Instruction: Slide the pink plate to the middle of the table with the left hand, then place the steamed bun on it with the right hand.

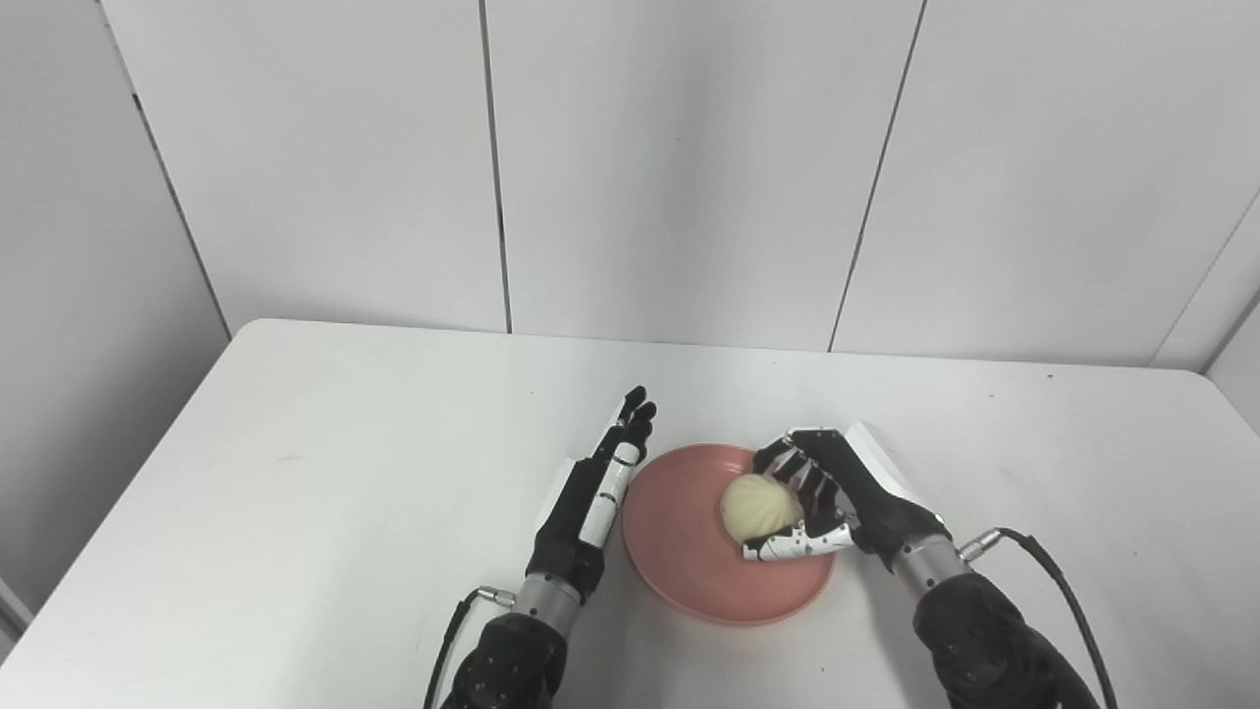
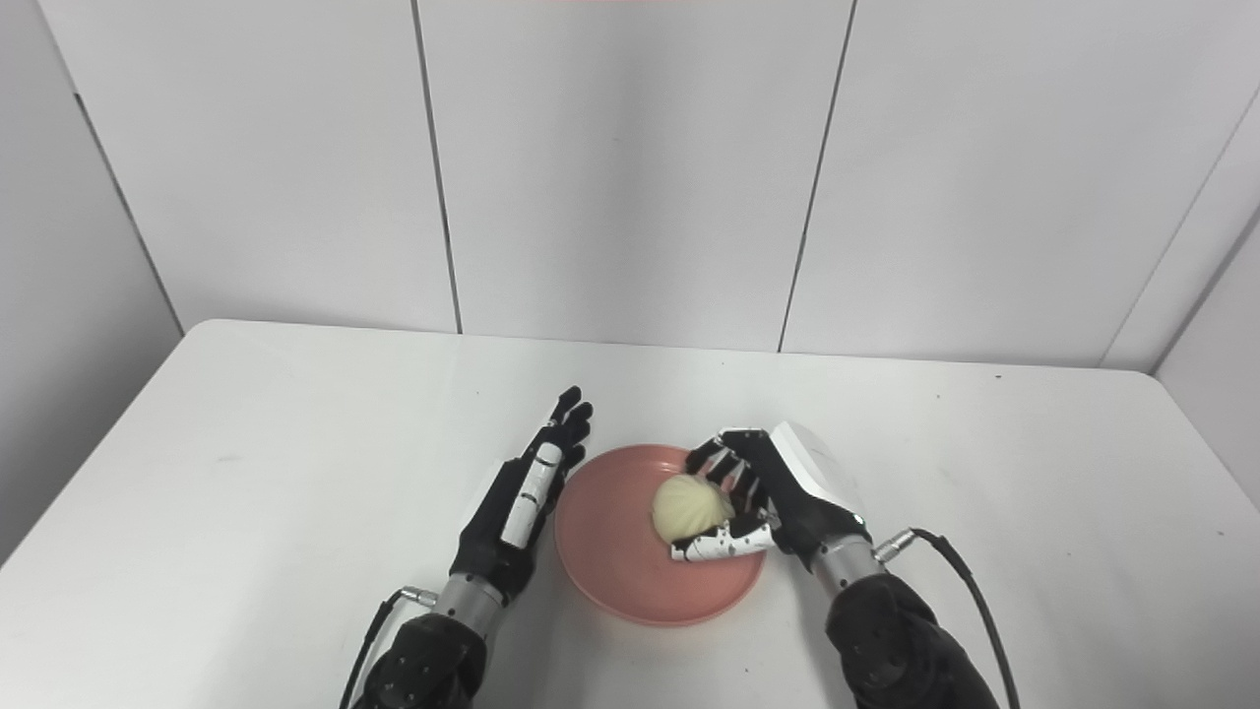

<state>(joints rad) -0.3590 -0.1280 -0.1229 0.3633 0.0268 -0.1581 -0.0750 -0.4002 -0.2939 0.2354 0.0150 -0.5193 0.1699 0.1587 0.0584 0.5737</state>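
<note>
Pink plate (image 1: 689,571) sits near the table's (image 1: 295,473) middle, touching or just beside the palm side of my left hand (image 1: 591,502), whose fingers (image 1: 630,418) are straight, together and holding nothing. My right hand (image 1: 827,502) reaches over the plate's right part with the steamed bun (image 1: 760,505) cupped inside it: curled fingers behind and to the right of the bun, thumb (image 1: 792,544) under its near side. I cannot tell whether the bun already rests on the plate or hangs just above. I judge the coming move is spreading these fingers and drawing rightward, away from the bun. It is round, with no long axis, so it may roll.
</note>
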